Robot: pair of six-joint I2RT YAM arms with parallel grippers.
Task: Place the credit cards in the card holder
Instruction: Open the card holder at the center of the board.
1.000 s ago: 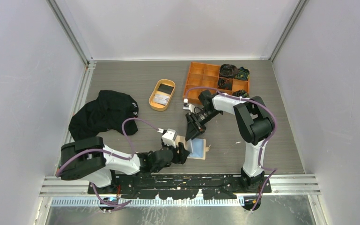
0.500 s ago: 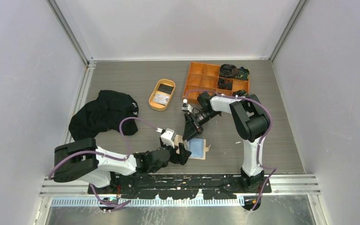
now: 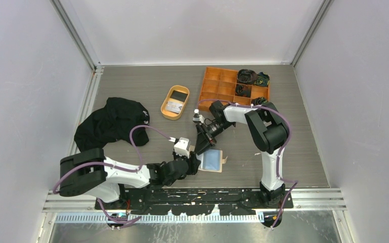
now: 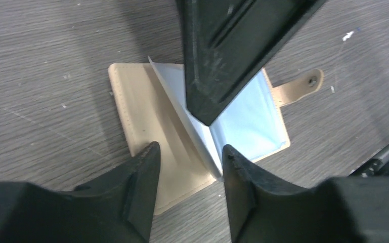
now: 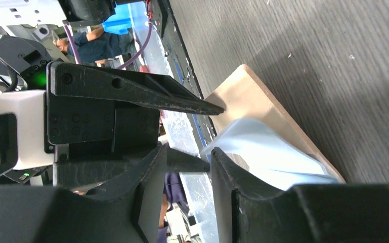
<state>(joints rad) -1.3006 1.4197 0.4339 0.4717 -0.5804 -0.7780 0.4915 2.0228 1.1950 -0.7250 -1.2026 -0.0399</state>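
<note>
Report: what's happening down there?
Left pincer open, right pincer open, both at the folding beige leather-like card holder, lying unfolded. Nothing in the way.

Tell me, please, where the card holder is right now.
In the top view the card holder lies open near the front edge of the table, about mid-width, between the left gripper and the right gripper.
</note>
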